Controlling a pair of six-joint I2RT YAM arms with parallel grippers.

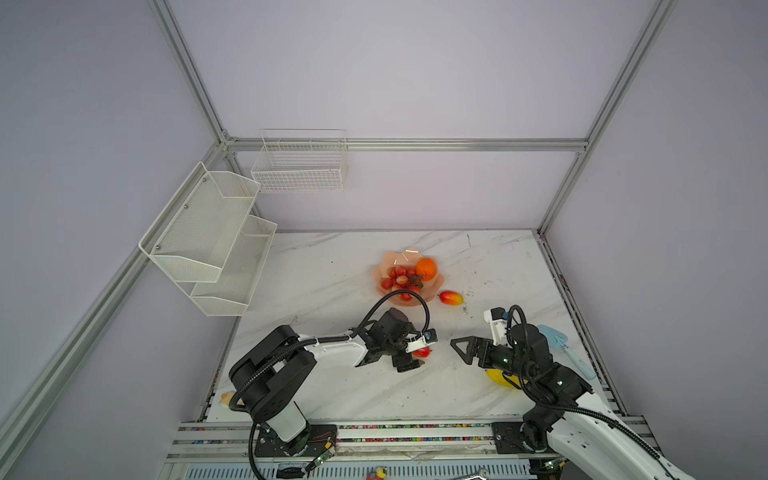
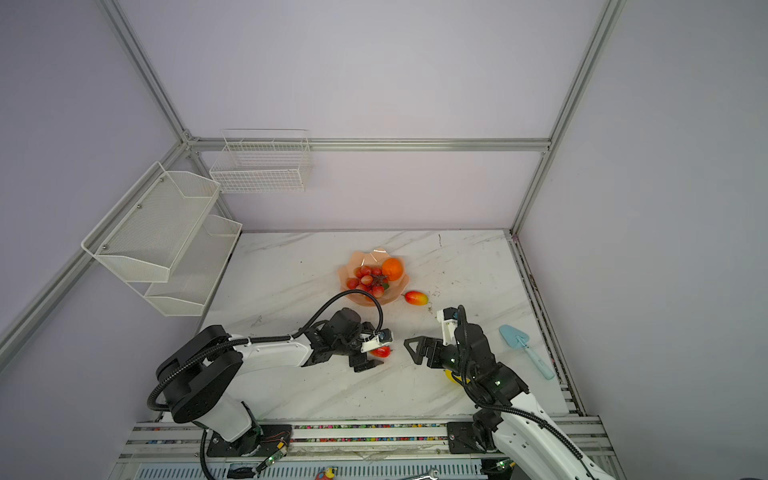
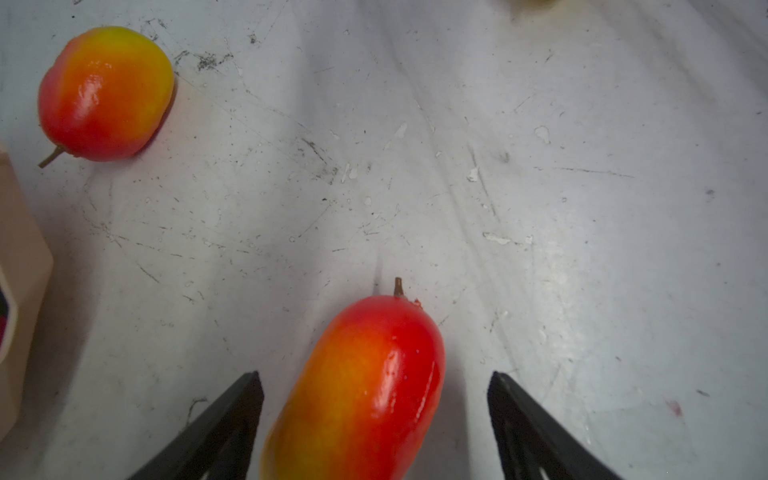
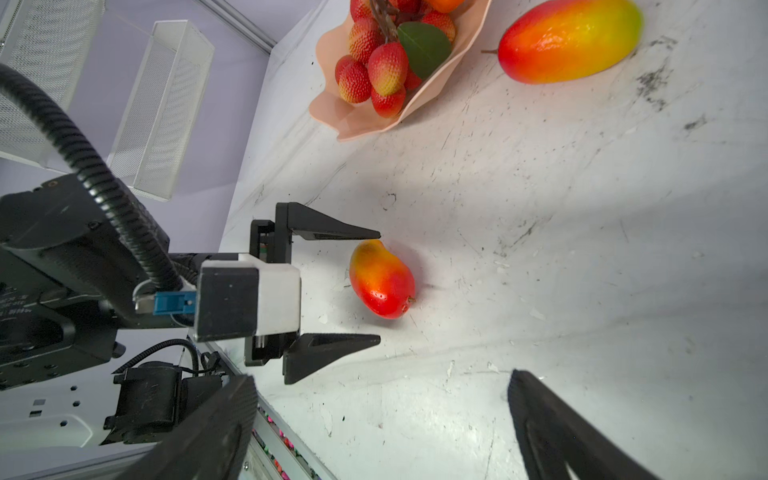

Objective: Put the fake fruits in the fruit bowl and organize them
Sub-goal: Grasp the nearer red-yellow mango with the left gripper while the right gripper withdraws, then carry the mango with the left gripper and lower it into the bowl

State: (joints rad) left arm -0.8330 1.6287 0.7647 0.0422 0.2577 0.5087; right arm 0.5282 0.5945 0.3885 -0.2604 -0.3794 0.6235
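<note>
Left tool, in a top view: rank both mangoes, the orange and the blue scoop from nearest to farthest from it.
1. Near mango: between the sides of the open left tool.
2. Second mango: on the table, just right of the bowl.
3. Orange: inside the bowl, on its right.
4. Blue scoop: by the table's right edge.

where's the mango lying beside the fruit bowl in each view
In a top view: mango right of the fruit bowl.
In a top view: mango likewise.
Left wrist: mango beyond the left gripper, by the fruit bowl.
Right wrist: mango beside the fruit bowl.
Shared: fruit bowl.
</note>
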